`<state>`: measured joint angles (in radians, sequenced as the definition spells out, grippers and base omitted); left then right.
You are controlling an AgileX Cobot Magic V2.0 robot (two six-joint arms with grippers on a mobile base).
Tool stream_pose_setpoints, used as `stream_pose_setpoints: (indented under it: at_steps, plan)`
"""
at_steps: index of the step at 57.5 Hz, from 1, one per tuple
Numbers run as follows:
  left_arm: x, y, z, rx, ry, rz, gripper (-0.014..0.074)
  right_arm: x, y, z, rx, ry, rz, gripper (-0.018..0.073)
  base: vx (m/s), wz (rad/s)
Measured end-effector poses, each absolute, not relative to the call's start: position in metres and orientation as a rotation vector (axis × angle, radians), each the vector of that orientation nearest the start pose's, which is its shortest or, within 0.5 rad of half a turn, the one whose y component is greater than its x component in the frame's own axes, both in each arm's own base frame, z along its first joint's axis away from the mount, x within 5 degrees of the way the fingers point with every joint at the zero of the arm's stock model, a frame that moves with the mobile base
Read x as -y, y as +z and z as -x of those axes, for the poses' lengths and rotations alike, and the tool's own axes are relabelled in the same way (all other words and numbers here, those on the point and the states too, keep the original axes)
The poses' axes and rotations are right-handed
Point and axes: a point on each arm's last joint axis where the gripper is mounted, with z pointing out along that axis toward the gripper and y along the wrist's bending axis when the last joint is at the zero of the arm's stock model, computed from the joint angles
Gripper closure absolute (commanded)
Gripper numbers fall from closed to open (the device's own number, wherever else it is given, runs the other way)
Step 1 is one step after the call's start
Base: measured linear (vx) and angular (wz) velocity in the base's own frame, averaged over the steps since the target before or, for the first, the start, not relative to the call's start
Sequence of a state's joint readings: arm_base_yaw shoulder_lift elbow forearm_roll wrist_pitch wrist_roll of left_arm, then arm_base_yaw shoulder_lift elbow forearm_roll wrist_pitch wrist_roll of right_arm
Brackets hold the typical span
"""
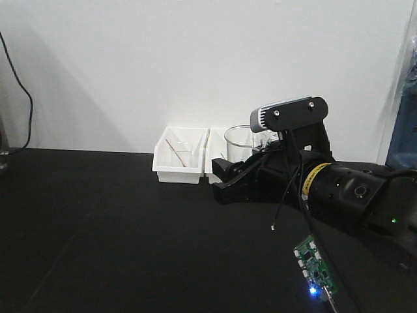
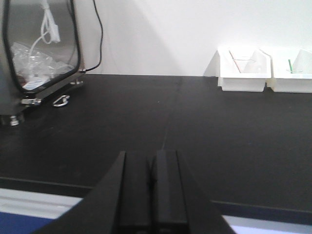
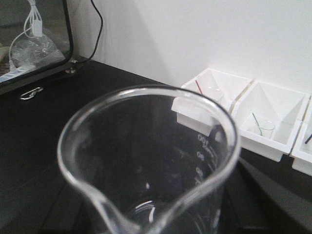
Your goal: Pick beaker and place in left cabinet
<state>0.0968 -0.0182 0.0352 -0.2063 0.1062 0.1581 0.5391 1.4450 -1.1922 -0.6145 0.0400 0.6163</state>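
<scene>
The beaker (image 1: 240,139) is clear glass with a pour spout and stands upright between the fingers of my right gripper (image 1: 228,175), just in front of the white bins. In the right wrist view the beaker (image 3: 146,161) fills the lower frame, spout towards the camera, with a dark finger (image 3: 273,195) showing beside it on the right. My left gripper (image 2: 152,158) is shut and empty, short of the black table's front edge. The left cabinet is in view.
White bins (image 1: 179,156) stand against the back wall; they hold small glass beakers with rods (image 3: 263,127). A metal box with a glass window (image 2: 39,48) stands at the far left. A small circuit board with a blue light (image 1: 316,267) hangs from the right arm.
</scene>
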Motion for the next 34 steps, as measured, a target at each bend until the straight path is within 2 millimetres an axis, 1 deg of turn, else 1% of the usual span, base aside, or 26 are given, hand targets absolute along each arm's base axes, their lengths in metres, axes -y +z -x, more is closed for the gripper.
stream_pose_setpoints:
  at_steps: [16, 34]
  plan:
    - [-0.0035, 0.1928, -0.0564, -1.602, 0.021, 0.098, 0.0603, -0.1742, 0.3704, -0.2955, -1.724, 0.371, 0.457, 0.0382, -0.11, 0.18]
    - [-0.0035, 0.1928, -0.0564, -1.602, 0.021, 0.098, 0.0603, -0.1742, 0.3704, -0.2955, -1.724, 0.371, 0.457, 0.0382, -0.05, 0.15]
